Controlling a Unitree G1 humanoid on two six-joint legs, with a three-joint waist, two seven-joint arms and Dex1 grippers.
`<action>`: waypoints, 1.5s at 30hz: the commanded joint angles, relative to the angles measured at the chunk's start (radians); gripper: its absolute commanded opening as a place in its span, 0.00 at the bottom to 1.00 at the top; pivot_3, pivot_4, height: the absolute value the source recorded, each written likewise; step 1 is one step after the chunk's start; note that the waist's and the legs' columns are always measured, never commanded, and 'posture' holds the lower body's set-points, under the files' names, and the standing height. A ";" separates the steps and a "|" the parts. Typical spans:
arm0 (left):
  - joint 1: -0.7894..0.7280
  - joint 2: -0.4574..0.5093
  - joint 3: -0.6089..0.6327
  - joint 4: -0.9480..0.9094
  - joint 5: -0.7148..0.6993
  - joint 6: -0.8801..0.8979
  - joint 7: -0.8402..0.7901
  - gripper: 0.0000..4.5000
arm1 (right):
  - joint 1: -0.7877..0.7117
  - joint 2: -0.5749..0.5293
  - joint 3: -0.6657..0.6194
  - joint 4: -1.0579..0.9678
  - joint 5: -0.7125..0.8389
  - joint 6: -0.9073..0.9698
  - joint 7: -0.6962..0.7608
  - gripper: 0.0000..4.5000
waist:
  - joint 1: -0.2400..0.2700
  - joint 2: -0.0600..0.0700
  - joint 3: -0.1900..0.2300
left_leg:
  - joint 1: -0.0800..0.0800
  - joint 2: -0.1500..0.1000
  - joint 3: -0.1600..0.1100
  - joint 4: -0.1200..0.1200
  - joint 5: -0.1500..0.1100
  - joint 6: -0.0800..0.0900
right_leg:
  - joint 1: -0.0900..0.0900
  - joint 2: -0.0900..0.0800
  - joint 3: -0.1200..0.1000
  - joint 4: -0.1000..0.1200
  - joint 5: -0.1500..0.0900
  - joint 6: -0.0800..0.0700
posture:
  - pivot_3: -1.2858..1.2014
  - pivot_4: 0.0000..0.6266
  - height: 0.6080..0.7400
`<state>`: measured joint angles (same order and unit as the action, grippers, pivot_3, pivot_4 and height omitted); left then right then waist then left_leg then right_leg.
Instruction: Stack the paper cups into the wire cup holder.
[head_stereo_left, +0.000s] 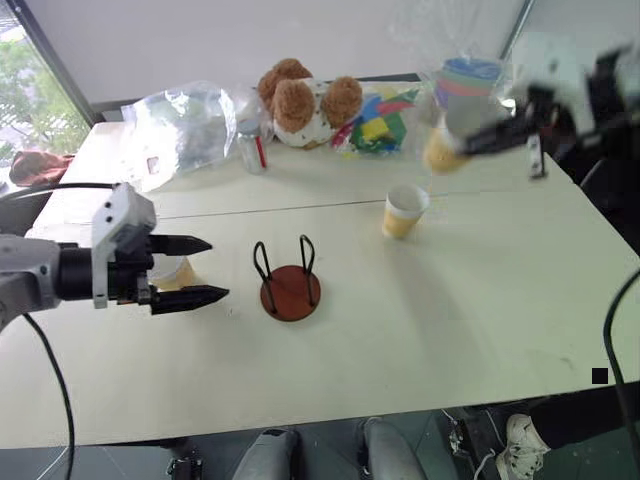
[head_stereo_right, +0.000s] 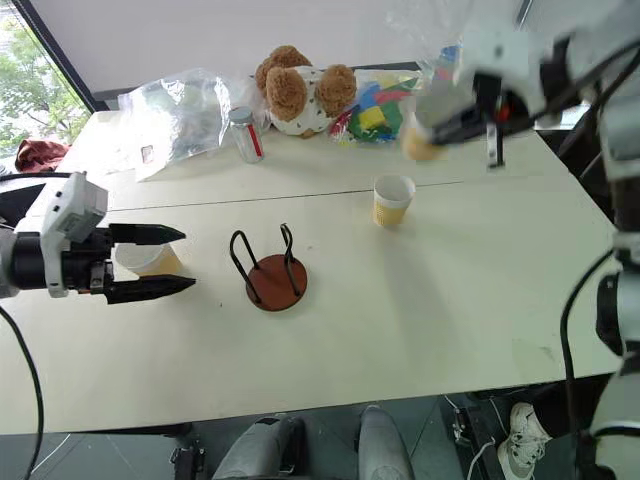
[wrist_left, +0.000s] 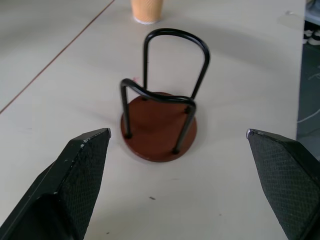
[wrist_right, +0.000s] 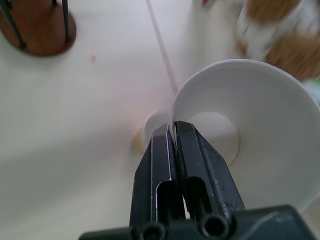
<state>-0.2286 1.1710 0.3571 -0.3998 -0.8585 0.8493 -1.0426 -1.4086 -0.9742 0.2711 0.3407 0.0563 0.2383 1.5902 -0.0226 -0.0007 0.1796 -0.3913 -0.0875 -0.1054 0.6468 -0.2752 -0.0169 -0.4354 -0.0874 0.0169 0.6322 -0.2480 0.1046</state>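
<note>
Up at the far right, the right gripper (wrist_right: 174, 131) hangs above the table (head_stereo_left: 450, 320) with its jaws pinched together on the rim of a paper cup (wrist_right: 260, 135). A second cup (head_stereo_left: 405, 211) stands upright on the table below it, and a third cup (head_stereo_right: 148, 260) sits at the left behind the left gripper (head_stereo_left: 200, 270), whose jaws stand wide apart with nothing between them. The wire cup holder (head_stereo_left: 290, 280), holding no cups, stands near the middle of the table, just right of the left gripper.

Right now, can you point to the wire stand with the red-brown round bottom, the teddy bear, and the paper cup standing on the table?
Black wire cup holder with red-brown disc base (head_stereo_left: 290, 292): left eye view, on the disc.
Brown teddy bear (head_stereo_left: 296, 105): left eye view, on its head.
Yellow-orange paper cup with white rim (head_stereo_left: 402, 217): left eye view, on its side wall.
</note>
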 joint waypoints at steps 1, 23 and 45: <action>-0.011 0.017 0.040 -0.004 0.011 -0.021 -0.017 1.00 | -0.027 0.101 0.010 -0.067 0.176 0.024 0.024 0.01 | -0.001 -0.001 0.000 | 0.000 0.000 0.000 0.001 0.000 0.000 | 0.000 0.000 0.000 0.000 0.000 0.000 | 0.52 0.24 1.00; 0.091 -0.010 0.112 -0.125 -0.025 0.041 0.067 1.00 | -0.088 0.452 0.354 0.053 0.275 -0.034 0.024 0.01 | 0.002 -0.001 0.000 | -0.001 -0.001 0.000 0.004 0.000 -0.001 | -0.007 -0.001 0.002 0.013 0.000 0.000 | 0.52 0.24 1.00; 0.004 -0.046 0.082 -0.112 -0.064 0.000 0.077 1.00 | -0.122 0.376 0.195 0.314 0.132 -0.076 -0.037 0.39 | 0.011 -0.002 -0.001 | -0.001 -0.001 0.000 0.004 0.001 -0.003 | -0.007 -0.001 0.001 0.014 0.000 0.000 | 0.52 0.24 1.00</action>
<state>-0.1862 1.1278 0.4171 -0.5084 -0.8921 0.8653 -0.9759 -1.5017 -0.5676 0.5162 0.6082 0.2352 0.2015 1.5814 -0.0112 -0.0024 0.1786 -0.3926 -0.0890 -0.1056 0.6506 -0.2742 -0.0200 -0.4425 -0.0878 0.0176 0.6464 -0.2480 0.1043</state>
